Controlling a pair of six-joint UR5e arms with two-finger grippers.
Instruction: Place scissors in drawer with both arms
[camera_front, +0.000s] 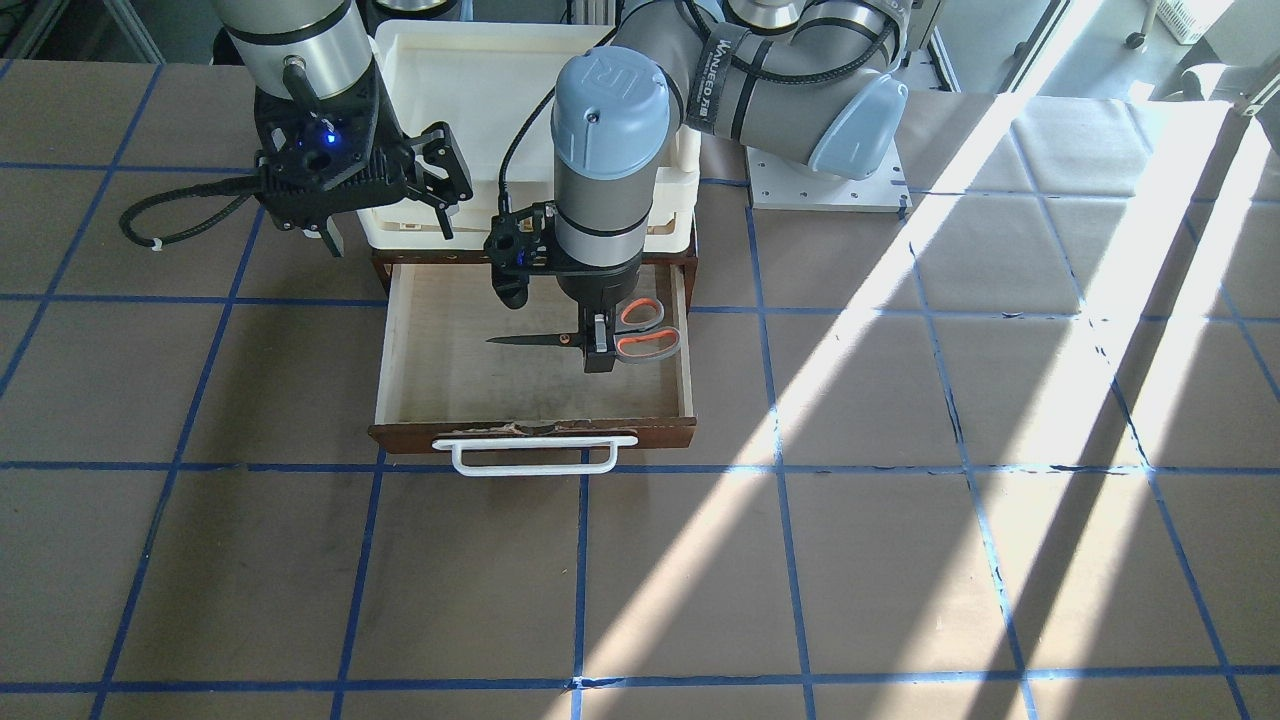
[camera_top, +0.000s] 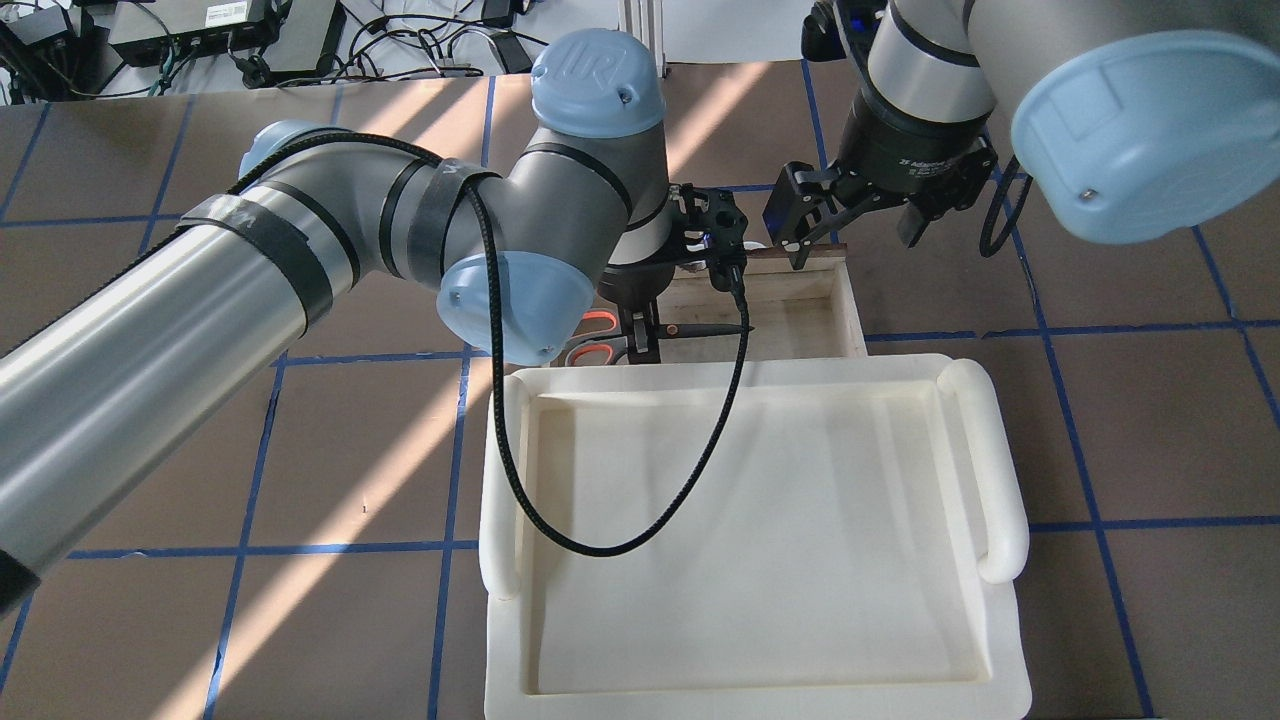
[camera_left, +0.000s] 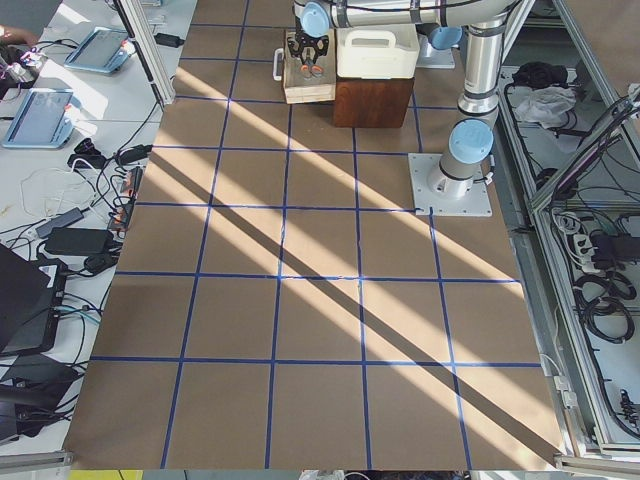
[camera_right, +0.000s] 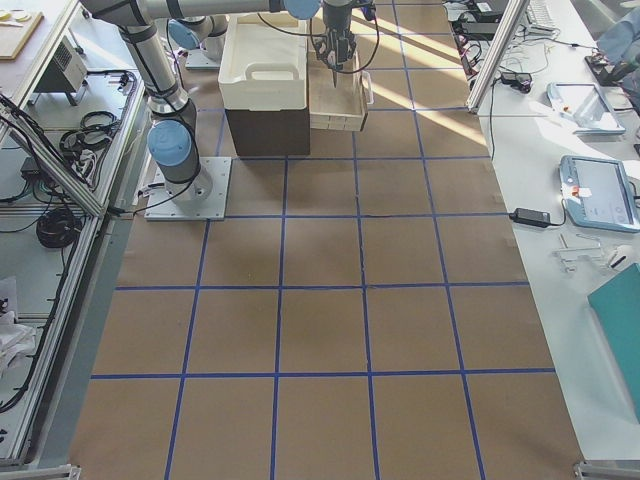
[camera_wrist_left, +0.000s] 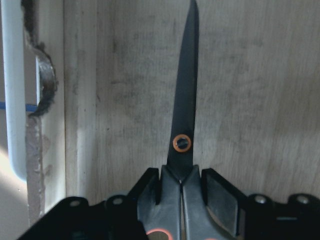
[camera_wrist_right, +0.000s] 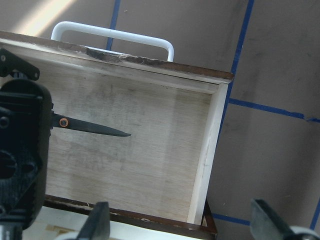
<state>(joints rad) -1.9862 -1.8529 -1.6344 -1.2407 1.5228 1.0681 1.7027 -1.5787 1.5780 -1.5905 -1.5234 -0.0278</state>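
left tool (camera_front: 600, 350) points straight down into the pulled-out drawer (camera_front: 386, 350), its fingers closed tight on the scissors (camera_front: 545, 340) just behind the orange pivot. the blades are shut and level, tips toward my right side, orange-lined loops close to the drawer wall on my left; i cannot tell whether they touch the pale floor. right tool (camera_front: 390, 215) hangs spread wide with nothing in it, above the drawer's rear corner beside the cream tray (camera_front: 480, 90), and the white handle (camera_front: 535, 455) juts out over the bench (camera_front: 900, 550).
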